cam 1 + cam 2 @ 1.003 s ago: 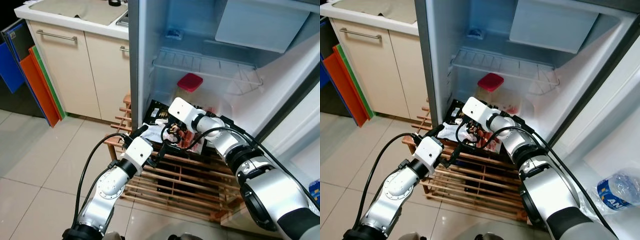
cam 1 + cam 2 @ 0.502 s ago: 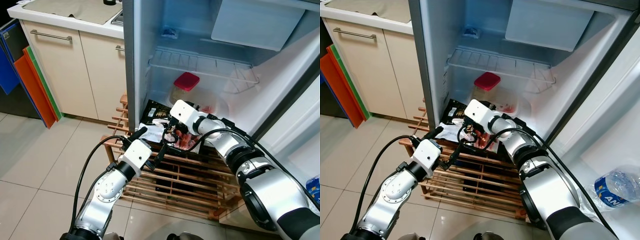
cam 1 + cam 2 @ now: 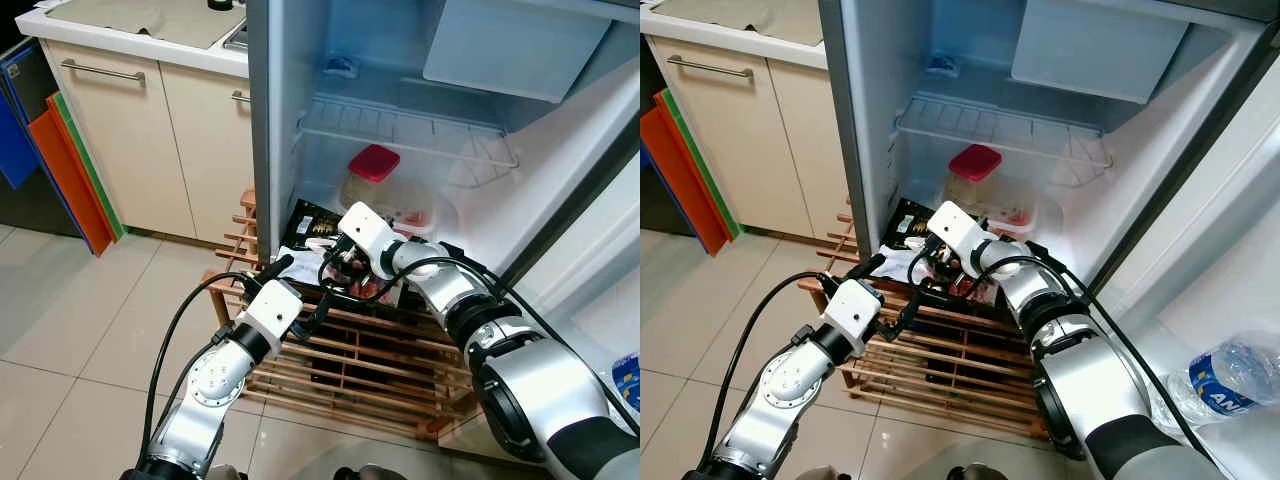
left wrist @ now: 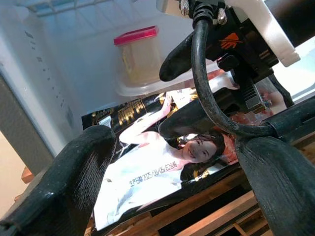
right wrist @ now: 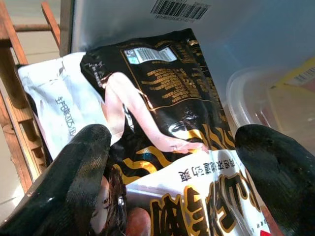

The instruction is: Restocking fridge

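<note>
The right pincer (image 3: pixel 345 268) hangs spread wide over the flat black-and-white printed foil food packet (image 5: pixel 162 142), gripping nothing, probably lining up to nudge it deeper. The packet lies just under it on the open white fridge's floor (image 3: pixel 470 225), its edge overhanging the slatted wooden rack (image 3: pixel 360 360). Beyond the pincer stands a red-lidded clear plastic jar (image 3: pixel 372 172). The left pincer (image 3: pixel 295 270) waits open alongside, empty.

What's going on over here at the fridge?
The robot is restocking the open fridge. Its right claw hangs open over a black-and-white food packet at the fridge's bottom edge, above a wooden rack. The left claw, also open, waits just in front. A red-lidded container sits inside.
</note>
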You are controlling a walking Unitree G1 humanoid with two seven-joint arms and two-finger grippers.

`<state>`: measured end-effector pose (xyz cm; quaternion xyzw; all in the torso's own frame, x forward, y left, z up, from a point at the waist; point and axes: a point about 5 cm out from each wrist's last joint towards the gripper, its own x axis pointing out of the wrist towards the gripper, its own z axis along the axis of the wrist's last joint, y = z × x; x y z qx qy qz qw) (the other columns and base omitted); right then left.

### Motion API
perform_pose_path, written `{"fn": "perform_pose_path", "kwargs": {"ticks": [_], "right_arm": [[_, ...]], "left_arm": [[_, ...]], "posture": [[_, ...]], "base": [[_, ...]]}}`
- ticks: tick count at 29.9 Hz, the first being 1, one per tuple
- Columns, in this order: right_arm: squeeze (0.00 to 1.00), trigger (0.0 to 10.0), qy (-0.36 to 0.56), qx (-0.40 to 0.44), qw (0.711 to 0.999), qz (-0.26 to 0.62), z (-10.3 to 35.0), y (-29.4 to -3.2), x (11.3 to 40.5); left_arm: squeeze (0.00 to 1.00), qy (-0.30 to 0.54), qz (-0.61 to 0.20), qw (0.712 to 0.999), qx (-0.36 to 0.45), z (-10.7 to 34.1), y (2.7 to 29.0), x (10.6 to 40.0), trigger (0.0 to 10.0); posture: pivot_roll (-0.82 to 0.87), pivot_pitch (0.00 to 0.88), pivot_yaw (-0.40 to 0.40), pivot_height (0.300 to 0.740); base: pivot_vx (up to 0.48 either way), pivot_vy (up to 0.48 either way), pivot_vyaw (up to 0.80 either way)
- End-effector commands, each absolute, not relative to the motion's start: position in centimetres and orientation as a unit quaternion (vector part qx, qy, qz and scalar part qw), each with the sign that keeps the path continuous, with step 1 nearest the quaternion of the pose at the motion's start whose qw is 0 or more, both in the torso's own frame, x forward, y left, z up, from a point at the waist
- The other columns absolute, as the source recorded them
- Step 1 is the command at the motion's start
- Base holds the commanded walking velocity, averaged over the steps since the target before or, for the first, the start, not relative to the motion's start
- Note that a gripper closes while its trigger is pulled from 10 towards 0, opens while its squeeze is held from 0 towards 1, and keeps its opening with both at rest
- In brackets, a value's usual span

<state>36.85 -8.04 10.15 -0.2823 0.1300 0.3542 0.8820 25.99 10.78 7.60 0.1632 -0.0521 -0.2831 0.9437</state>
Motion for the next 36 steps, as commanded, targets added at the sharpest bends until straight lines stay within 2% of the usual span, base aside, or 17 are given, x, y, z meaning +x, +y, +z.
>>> {"fn": "perform_pose_path", "kwargs": {"ticks": [1,8,15,22,30,31,32,33,36], "right_arm": [[0.0,10.0,0.137,-0.304,0.873,0.356,10.0,-8.2,36.8],[0.0,10.0,0.157,-0.297,0.878,0.342,9.5,-8.5,36.8],[0.0,10.0,0.173,-0.272,0.897,0.302,9.7,-9.5,37.2],[0.0,10.0,0.223,-0.166,0.914,0.295,9.0,-9.5,36.9],[0.0,10.0,0.227,-0.196,0.906,0.298,8.6,-9.6,36.7],[0.0,7.0,0.228,-0.201,0.905,0.299,8.6,-9.6,36.6],[0.0,3.2,0.229,-0.202,0.904,0.3,8.5,-9.6,36.6],[0.0,0.0,0.231,-0.2,0.903,0.304,8.4,-9.5,36.5],[0.0,0.0,0.235,-0.199,0.897,0.317,8.2,-9.3,36.3]], "left_arm": [[0.0,-0.062,-0.285,0.943,0.161,8.1,10.5,26.3,10.0],[0.0,-0.072,-0.279,0.946,0.151,8.7,10.2,26.9,10.0],[0.0,-0.08,-0.308,0.936,0.148,8.8,9.2,26.5,10.0],[0.0,-0.083,-0.306,0.937,0.146,9.1,9.1,26.7,10.0],[0.0,-0.078,-0.303,0.939,0.144,9.0,9.3,26.4,10.0],[0.0,-0.078,-0.302,0.939,0.145,9.0,9.4,26.4,10.0],[0.0,-0.078,-0.302,0.939,0.145,9.0,9.4,26.4,10.0],[0.0,-0.078,-0.301,0.939,0.145,9.0,9.4,26.5,10.0],[0.0,-0.078,-0.299,0.94,0.147,9.1,9.5,26.6,10.0]], "posture": [[0.1,0.044,-0.13,0.74],[0.1,0.03,-0.137,0.74],[0.1,0.038,-0.141,0.74],[0.1,0.054,-0.141,0.74],[0.1,0.065,-0.138,0.74],[0.1,0.065,-0.139,0.74],[0.1,0.065,-0.139,0.74],[0.1,0.065,-0.139,0.74],[0.1,0.067,-0.141,0.74]], "base": [[0.0,0.0,0.0],[0.0,0.0,0.0],[0.0,0.0,0.0],[0.0,0.0,0.0],[0.0,0.0,0.0],[0.0,0.0,0.0],[0.0,0.0,0.0],[0.0,0.0,0.0],[0.0,0.0,0.0]]}}
